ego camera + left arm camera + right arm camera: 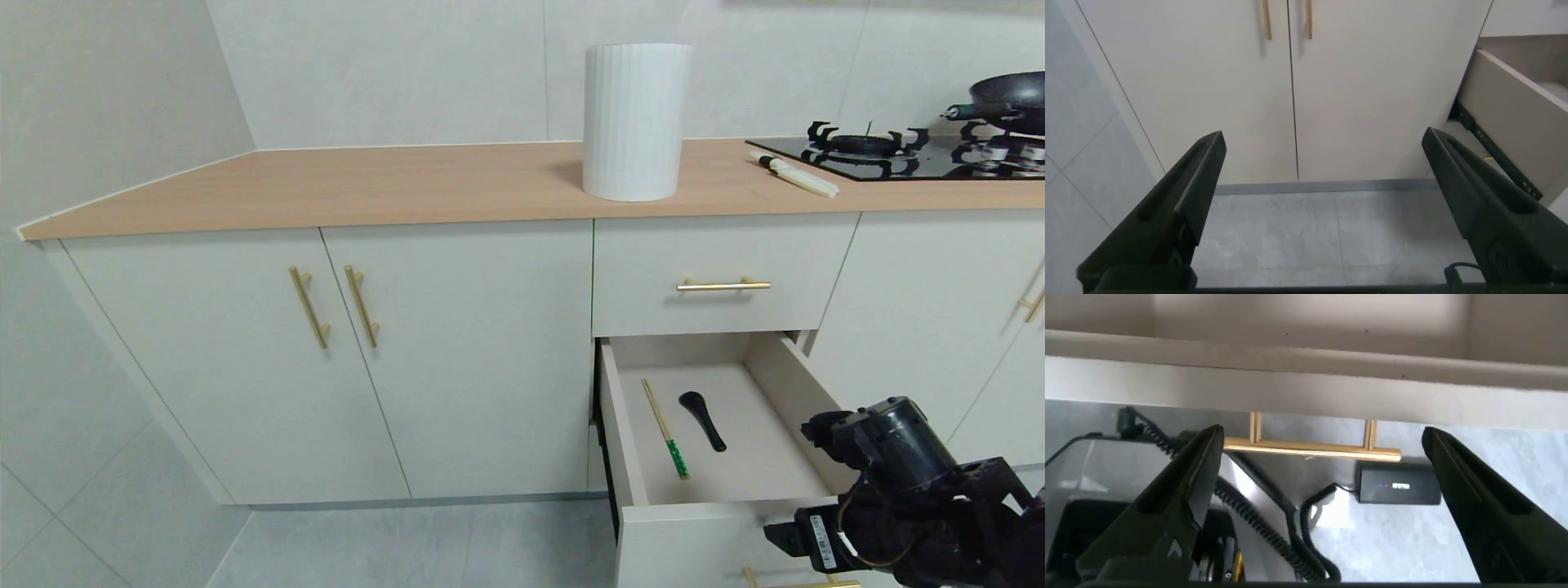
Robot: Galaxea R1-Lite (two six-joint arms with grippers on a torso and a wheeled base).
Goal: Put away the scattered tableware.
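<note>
The lower drawer stands pulled out. Inside it lie a pair of wooden chopsticks with green ends and a black spoon. A pale bundle rests on the wooden counter beside the stove. My right arm hangs low at the drawer's front right corner. My right gripper is open, facing the gold handle of the drawer front from a short distance, with nothing held. My left gripper is open and empty, low down, facing the cabinet doors and the floor.
A tall white ribbed container stands on the counter above the drawers. A gas stove with a dark pan is at the far right. A shut drawer sits above the pulled-out one. Double doors are to the left.
</note>
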